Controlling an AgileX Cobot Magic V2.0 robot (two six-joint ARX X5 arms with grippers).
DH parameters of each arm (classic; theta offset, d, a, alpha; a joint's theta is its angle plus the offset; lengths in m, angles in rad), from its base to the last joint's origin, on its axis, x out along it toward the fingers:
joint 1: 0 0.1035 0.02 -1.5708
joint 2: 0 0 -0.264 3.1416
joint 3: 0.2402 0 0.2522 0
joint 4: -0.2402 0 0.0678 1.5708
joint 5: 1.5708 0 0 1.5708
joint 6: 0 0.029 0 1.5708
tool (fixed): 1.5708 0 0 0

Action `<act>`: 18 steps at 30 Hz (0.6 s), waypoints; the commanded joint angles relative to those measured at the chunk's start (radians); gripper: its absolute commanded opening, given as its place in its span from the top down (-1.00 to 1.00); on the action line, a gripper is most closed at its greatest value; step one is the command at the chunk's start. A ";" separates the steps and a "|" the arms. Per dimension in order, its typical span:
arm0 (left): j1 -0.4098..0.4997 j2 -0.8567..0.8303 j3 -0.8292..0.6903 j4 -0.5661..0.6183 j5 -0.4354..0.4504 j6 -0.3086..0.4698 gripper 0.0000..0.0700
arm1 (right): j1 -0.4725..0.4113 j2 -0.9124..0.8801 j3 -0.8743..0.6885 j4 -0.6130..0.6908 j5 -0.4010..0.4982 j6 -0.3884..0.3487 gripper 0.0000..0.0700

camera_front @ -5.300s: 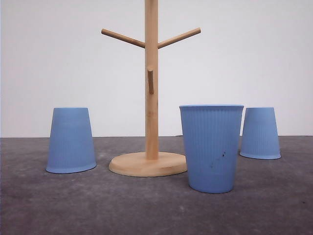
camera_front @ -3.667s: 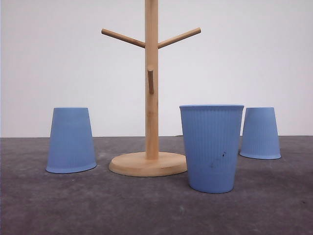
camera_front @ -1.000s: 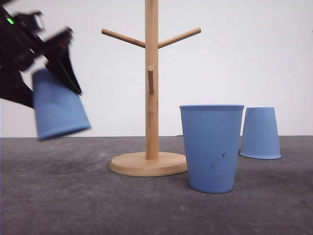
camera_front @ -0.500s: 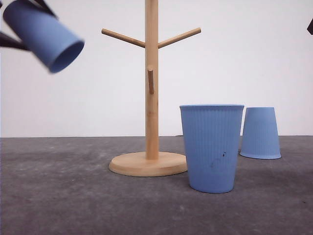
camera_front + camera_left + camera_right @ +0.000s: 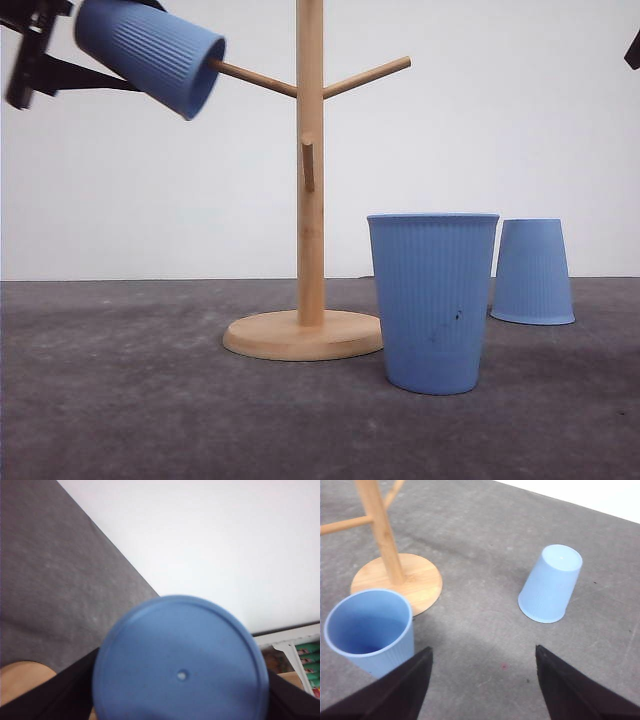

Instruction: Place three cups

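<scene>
The left gripper (image 5: pixel 60 45) is clenching the first cup (image 5: pixel 150 55) near its closed base; in the left wrist view the dark fingers (image 5: pixel 60 695) are flanking the cup's flat round base (image 5: pixel 180 665). The right gripper (image 5: pixel 480 690) is hanging released, fingers spread wide and holding nothing.

Step in hand: hanging the first of three cups on the wooden mug tree (image 5: pixel 310 200). The held cup is riding high at 10 o'clock from the tree's post, tilted with its mouth facing the post. The tip of the left upper peg (image 5: pixel 255 78) is meeting the cup's rim; whether it is already entering the mouth cannot be told.

Judgement on the next move: the cup needs to be slid along the peg's line toward the post, mouth kept centred, until seated, and only then let go. A misaligned rim is likely to catch the peg and rock the tree.

Remaining cups: the speckled cup (image 5: pixel 432 300) is standing upright, mouth up, on the grey table (image 5: pixel 150 400) at roughly 4 o'clock from the tree's round base (image 5: pixel 300 335), just beside it. The third cup (image 5: pixel 532 270) is standing inverted farther off at 3 o'clock, well apart from the speckled one.

Condition: all three are light blue, tapered, handleless, finely ribbed; the speckled cup is carrying small dark marks low on its wall.
</scene>
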 commanded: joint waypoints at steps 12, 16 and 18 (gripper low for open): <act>-0.133 0.130 0.009 0.108 -0.080 -0.036 -0.21 | 0.006 -0.004 0.010 0.017 0.002 -0.003 -0.18; -0.158 0.158 0.009 0.114 -0.111 -0.037 -0.21 | 0.006 -0.005 0.010 0.018 0.002 -0.003 -0.18; -0.165 0.168 0.009 0.123 -0.113 -0.037 -0.21 | 0.006 -0.005 0.010 0.018 0.003 -0.003 -0.18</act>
